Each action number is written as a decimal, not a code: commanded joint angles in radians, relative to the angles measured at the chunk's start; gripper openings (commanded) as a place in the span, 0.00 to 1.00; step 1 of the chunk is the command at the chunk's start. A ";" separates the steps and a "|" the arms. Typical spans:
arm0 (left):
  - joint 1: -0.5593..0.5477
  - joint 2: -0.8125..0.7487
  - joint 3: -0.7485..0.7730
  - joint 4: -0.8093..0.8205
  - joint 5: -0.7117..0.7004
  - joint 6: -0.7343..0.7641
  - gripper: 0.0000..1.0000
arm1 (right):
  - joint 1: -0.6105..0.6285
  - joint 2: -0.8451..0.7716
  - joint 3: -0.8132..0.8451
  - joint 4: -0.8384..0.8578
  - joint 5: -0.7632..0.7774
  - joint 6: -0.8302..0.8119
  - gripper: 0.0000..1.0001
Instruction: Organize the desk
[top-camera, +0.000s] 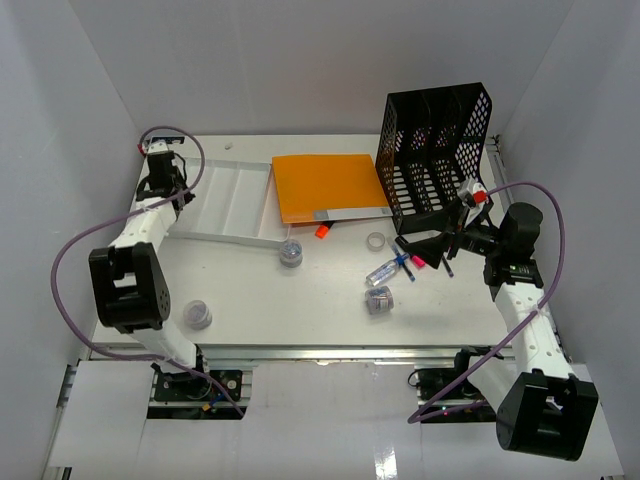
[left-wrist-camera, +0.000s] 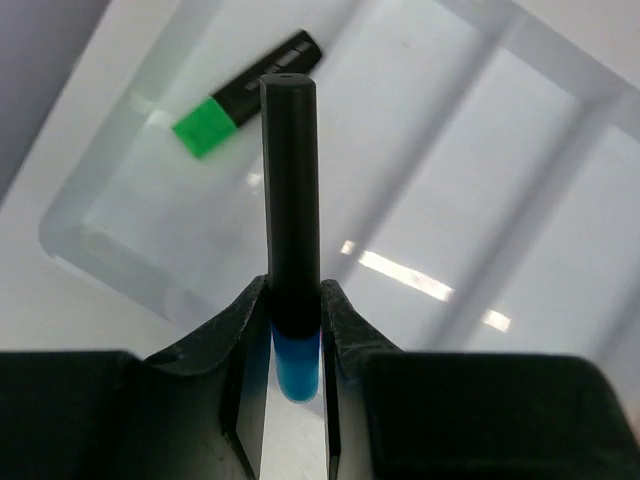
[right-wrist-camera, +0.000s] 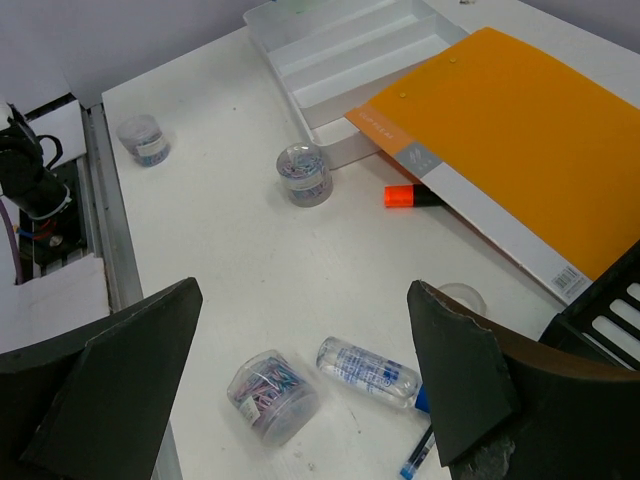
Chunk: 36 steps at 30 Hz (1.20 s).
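Observation:
The white desk (top-camera: 300, 320) holds scattered stationery. My left gripper (top-camera: 165, 182) hangs over the left end of the white compartmented tray (top-camera: 225, 205). In the left wrist view it (left-wrist-camera: 293, 320) is shut on a black marker with a blue end (left-wrist-camera: 290, 180), held above the tray (left-wrist-camera: 480, 150). A green highlighter (left-wrist-camera: 245, 92) lies in the tray. My right gripper (top-camera: 432, 245) is open and empty; in the right wrist view it (right-wrist-camera: 305, 300) hovers above a clear bottle (right-wrist-camera: 368, 372) and a jar of paper clips (right-wrist-camera: 270, 395).
An orange folder (top-camera: 325, 187) lies partly over the tray, beside a black file holder (top-camera: 435, 150). An orange highlighter (top-camera: 322, 231), a tape roll (top-camera: 376, 241), pens (top-camera: 405, 265) and two more jars (top-camera: 291, 254) (top-camera: 198, 314) sit on the desk.

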 joint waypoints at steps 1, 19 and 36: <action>0.064 0.138 0.139 -0.017 -0.080 0.109 0.00 | -0.004 -0.021 -0.001 0.008 -0.041 -0.051 0.90; 0.121 0.439 0.405 -0.052 -0.191 0.246 0.56 | -0.007 -0.003 0.000 -0.012 -0.038 -0.077 0.90; 0.117 -0.021 0.107 0.012 0.583 -0.094 0.91 | 0.086 0.129 0.116 -0.445 0.488 -0.427 0.99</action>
